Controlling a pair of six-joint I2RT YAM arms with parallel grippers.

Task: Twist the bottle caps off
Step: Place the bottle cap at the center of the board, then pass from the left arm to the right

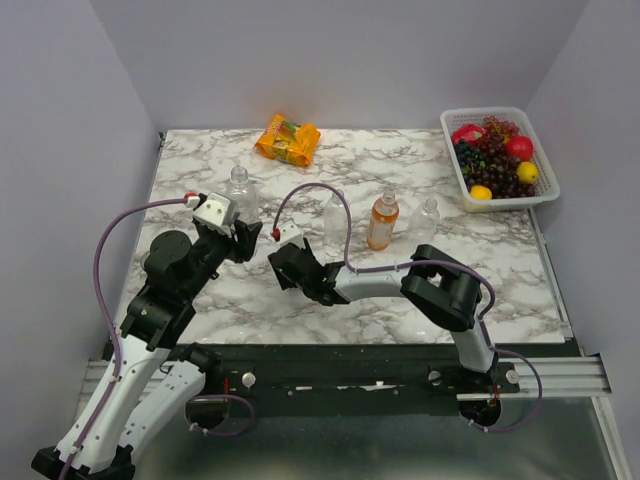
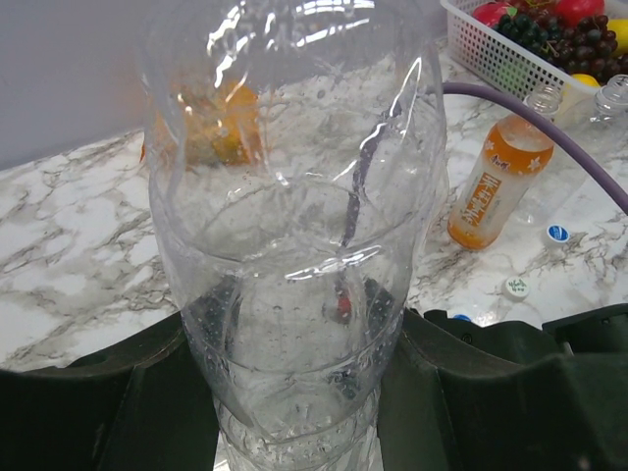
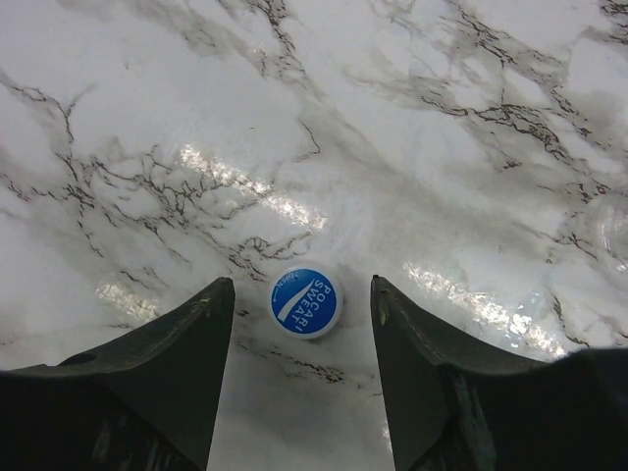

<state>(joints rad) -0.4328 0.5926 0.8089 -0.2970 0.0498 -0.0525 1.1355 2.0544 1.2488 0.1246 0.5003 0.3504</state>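
Note:
My left gripper point(image 2: 294, 392) is shut on the lower body of a clear bottle point(image 2: 294, 196) that is held upright in the air above the left of the table point(image 1: 240, 190). Low over the marble, my right gripper point(image 3: 300, 285) is open. A blue cap point(image 3: 305, 301) lies flat on the table between its fingers and touches neither. In the top view that gripper point(image 1: 280, 262) is near the middle. To the right stand a clear bottle point(image 1: 335, 215), the orange bottle point(image 1: 382, 222) and another clear bottle point(image 1: 428, 218). Loose caps lie near the orange bottle point(image 2: 491, 186): a blue one point(image 2: 557, 234) and a white one point(image 2: 516, 287).
An orange snack packet point(image 1: 288, 138) lies at the back of the table. A white basket point(image 1: 448, 130) of fruit stands at the back right corner. The right arm's purple cable point(image 1: 345, 215) arches over the middle bottles. Grey walls close in the back and sides.

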